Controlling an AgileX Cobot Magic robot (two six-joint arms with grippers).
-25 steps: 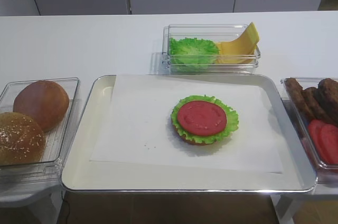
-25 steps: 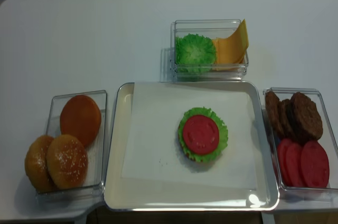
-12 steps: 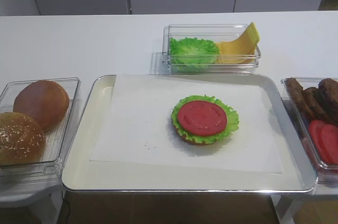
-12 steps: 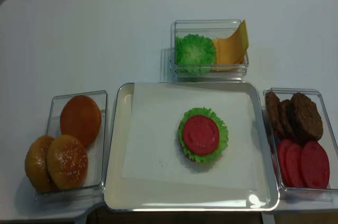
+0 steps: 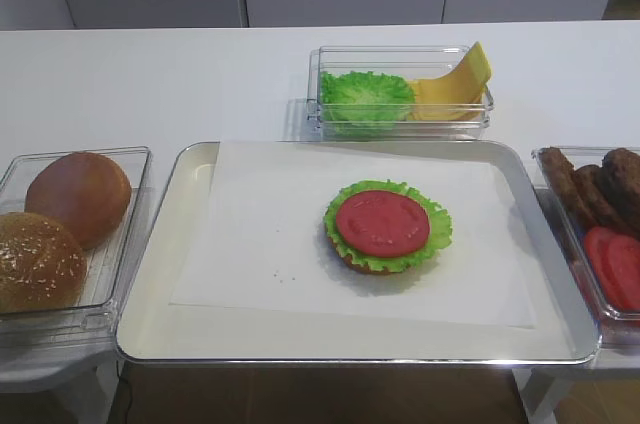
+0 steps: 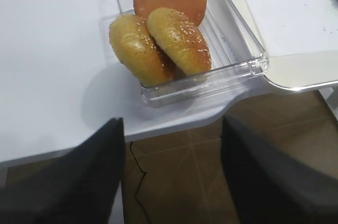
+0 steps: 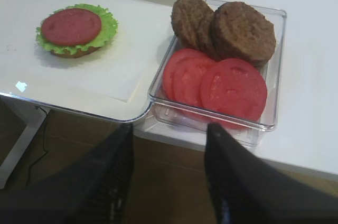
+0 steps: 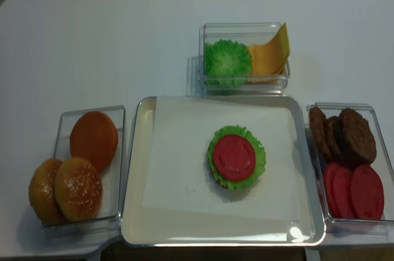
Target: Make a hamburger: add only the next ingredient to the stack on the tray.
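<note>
Only our two wrist views show our grippers. The right gripper (image 7: 169, 176) hangs with its dark fingers spread apart and nothing between them, near the clear plastic bin (image 7: 274, 65) of rough brown patties (image 7: 244, 31) and smooth red slices (image 7: 232, 89). The left gripper (image 6: 171, 176) also stands agape and empty, beside the clear bin of glossy domed buns (image 6: 177, 39). From the high views we see the flat round red tomato slice (image 5: 382, 223) lying on the frilly green lettuce-topped bun stack (image 5: 388, 254), on the white paper lining the rounded silver metal tray (image 5: 150, 274).
</note>
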